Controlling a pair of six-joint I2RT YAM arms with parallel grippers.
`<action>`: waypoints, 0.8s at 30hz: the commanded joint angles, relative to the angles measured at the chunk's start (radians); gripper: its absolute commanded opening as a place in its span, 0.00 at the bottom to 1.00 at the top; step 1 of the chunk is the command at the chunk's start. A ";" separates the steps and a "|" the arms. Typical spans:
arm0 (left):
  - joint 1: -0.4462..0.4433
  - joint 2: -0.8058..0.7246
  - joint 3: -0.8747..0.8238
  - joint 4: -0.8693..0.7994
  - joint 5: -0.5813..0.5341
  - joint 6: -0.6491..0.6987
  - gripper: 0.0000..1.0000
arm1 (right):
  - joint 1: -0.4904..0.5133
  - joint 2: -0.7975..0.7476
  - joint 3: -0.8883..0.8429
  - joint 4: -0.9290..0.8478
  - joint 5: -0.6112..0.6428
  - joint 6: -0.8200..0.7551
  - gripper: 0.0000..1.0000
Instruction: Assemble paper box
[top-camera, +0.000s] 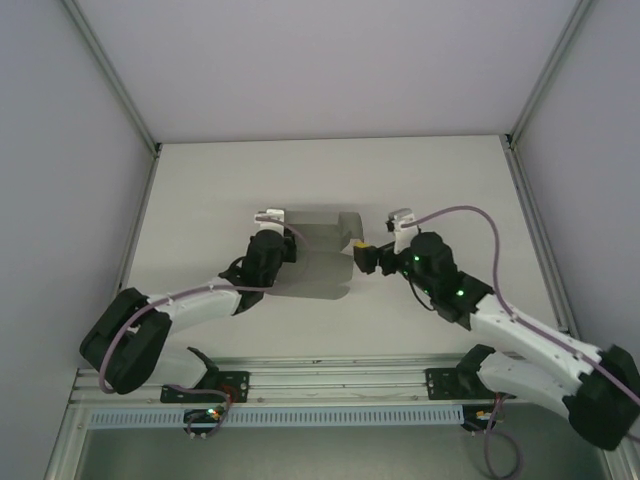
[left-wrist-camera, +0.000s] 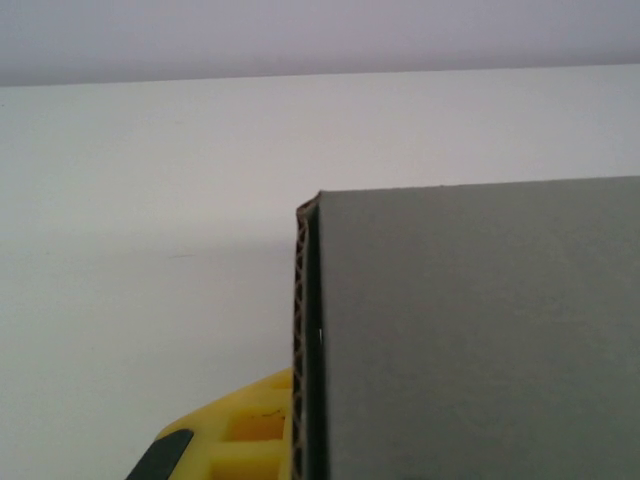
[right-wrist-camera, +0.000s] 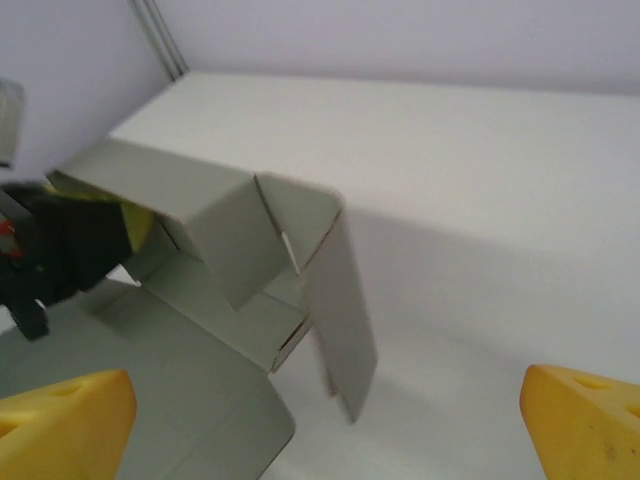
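Observation:
The paper box (top-camera: 318, 252) is grey card, half folded, in the middle of the table between both arms. My left gripper (top-camera: 284, 238) is shut on the box's left wall. In the left wrist view that wall (left-wrist-camera: 470, 330) stands upright and edge-on, with one yellow finger (left-wrist-camera: 235, 440) pressed against its outer side. My right gripper (top-camera: 362, 256) is open just off the box's right side, apart from it. In the right wrist view its yellow fingertips (right-wrist-camera: 62, 425) stand wide apart, and the raised flaps (right-wrist-camera: 215, 235) and a loose side flap (right-wrist-camera: 345, 320) lie ahead of them.
White table (top-camera: 420, 180) with white enclosure walls on three sides and metal corner posts (top-camera: 512, 140). A metal rail (top-camera: 330, 385) carries the arm bases along the near edge. Bare tabletop lies behind and to the right of the box.

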 joint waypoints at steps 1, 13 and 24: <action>0.007 -0.050 -0.017 -0.010 0.028 0.016 0.00 | -0.103 -0.070 -0.021 -0.150 0.010 0.042 1.00; 0.015 -0.102 -0.037 -0.003 0.077 0.021 0.00 | -0.315 0.288 0.161 -0.129 -0.455 -0.065 0.61; 0.015 -0.090 -0.023 -0.005 0.092 0.017 0.00 | -0.164 0.509 0.312 -0.044 -0.707 -0.139 0.55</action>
